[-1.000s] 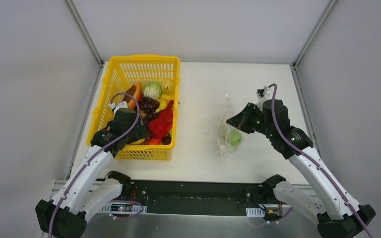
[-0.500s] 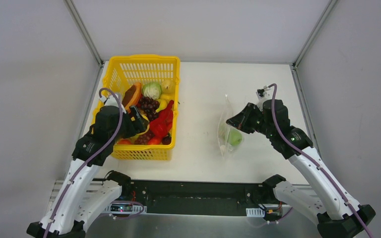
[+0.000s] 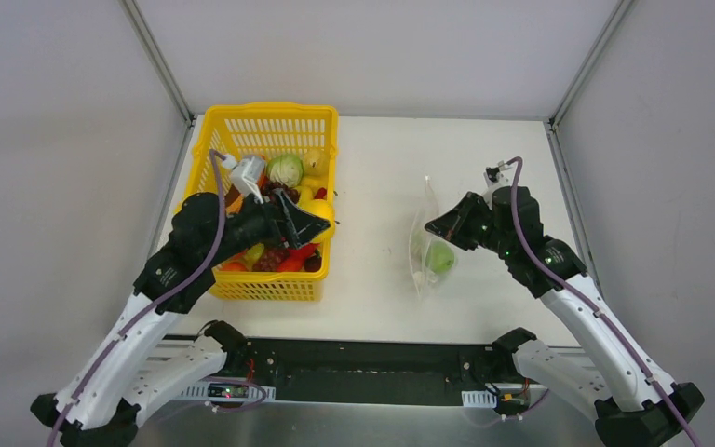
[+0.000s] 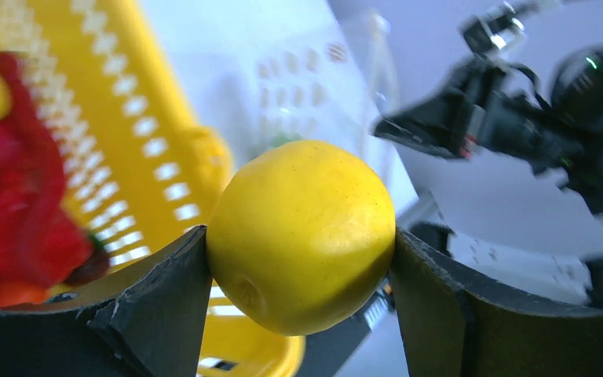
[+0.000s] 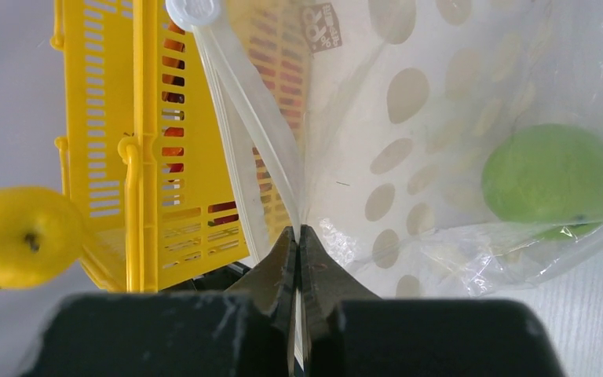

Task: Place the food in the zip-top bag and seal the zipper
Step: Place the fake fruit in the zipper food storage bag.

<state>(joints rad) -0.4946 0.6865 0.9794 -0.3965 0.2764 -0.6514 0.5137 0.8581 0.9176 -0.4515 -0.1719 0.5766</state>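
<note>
Left pincer [image 3: 309,222] pinches a round yellow fruit [image 4: 301,234] between its jaws, over the right rim of the yellow basket [image 3: 270,126]. Right pincer [image 5: 298,259] is pressed together on the mouth edge of the zip-top bag [image 5: 440,118], which holds a green fruit [image 5: 551,177] and rests on the counter [image 3: 382,168].

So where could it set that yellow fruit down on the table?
The widest bare table lies between the yellow basket and the zip-top bag; more lies behind the bag and along the near edge. The basket is packed with food, and the right gripper pinches the bag.
</note>
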